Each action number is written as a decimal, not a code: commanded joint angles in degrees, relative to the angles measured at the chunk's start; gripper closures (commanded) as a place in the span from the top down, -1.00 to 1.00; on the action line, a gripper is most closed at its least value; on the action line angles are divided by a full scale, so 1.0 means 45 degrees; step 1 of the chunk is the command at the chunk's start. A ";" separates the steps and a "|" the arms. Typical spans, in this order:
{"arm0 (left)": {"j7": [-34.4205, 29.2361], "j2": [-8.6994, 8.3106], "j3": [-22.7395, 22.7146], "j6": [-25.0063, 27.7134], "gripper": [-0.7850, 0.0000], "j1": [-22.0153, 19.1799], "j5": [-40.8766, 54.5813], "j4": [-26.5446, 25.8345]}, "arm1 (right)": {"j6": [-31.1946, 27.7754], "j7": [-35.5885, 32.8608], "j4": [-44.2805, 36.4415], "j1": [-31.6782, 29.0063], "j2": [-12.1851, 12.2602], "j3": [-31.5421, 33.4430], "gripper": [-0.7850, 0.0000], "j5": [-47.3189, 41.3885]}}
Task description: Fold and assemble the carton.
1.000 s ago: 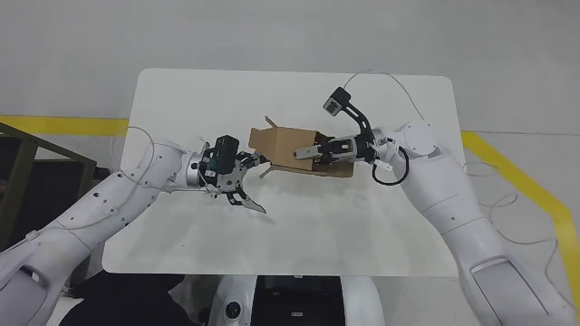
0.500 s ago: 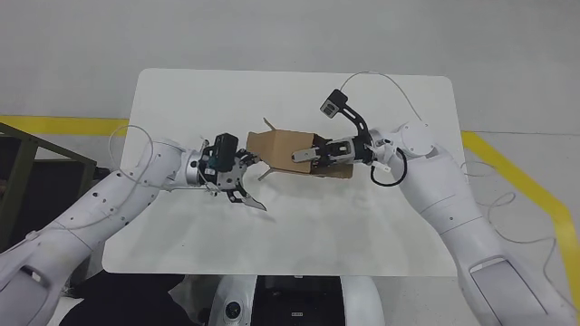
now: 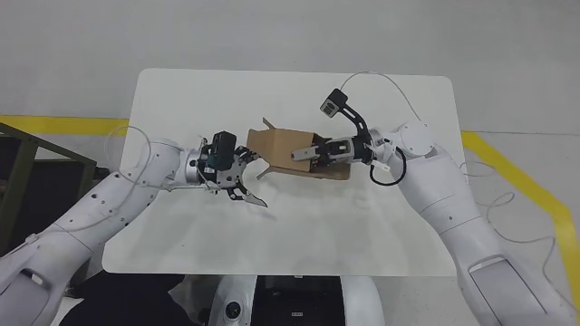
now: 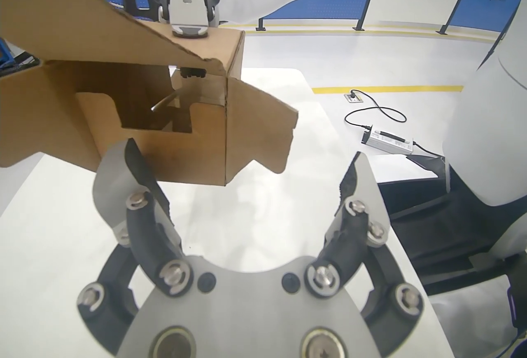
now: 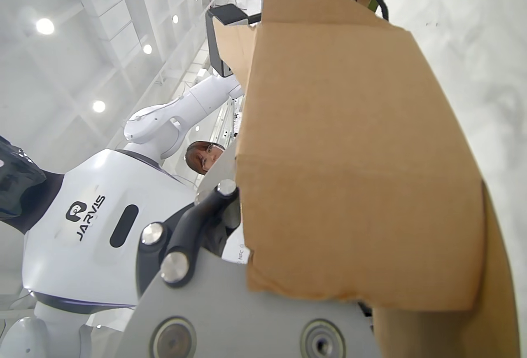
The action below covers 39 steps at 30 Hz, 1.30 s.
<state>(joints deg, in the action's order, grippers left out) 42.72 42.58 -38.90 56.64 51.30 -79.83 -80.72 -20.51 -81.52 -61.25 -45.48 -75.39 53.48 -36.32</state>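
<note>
Cardboard carton [image 3: 290, 149] stood squared, left-end flaps [image 4: 263, 129] splayed. Right gripper [image 3: 304, 155] clamped its top wall; left gripper [image 4: 242, 154] gaped beside them. Next, probably: push one flap inward.

Arms: glossy white shells, rounded joints, dark seams; left arm [image 3: 118, 195] and right arm [image 3: 444, 190] alike. Thin white cable [image 3: 399, 86] loops above the right arm. Small black camera [image 3: 330, 105] on a black bracket at the right wrist.

Left gripper [image 4: 241, 153]: bare silver plate [image 4: 247, 318], black links, round silver screws [image 4: 173, 275]. Fingers [image 4: 108, 178] curved, grey metal, black inner pads.

Torso [image 5: 74, 252]: white, black oval slot [image 5: 123, 225], dark logo beside it, dark band below.
</note>
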 commanded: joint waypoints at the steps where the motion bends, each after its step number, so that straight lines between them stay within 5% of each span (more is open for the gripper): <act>1: 0.0035 0.0010 -0.0113 -0.0065 1.00 0.0079 0.0047 0.0017 | -0.0007 0.0005 0.0007 -0.0005 -0.0002 0.0007 -1.00 -0.0013; 27: 0.0582 0.0222 -0.0956 0.0008 1.00 0.0668 -0.0532 -0.0315 | -0.0056 -0.0120 0.0194 0.0046 -0.0091 -0.0058 -1.00 -0.0244; 33: 0.0557 0.0343 -0.1073 0.0044 0.56 0.0692 -0.0263 -0.0169 | -0.0061 -0.0168 0.0228 0.0065 -0.0126 -0.0125 -1.00 -0.0265; 39: 0.0475 0.0429 -0.1185 0.0146 0.65 0.0724 -0.0319 -0.0221 | -0.0068 -0.0201 0.0297 0.0108 -0.0164 -0.0178 -1.00 -0.0302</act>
<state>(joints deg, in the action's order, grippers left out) 44.91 44.46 -44.14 57.24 54.49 -81.13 -81.66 -20.79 -82.40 -59.99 -45.04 -76.11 52.70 -37.67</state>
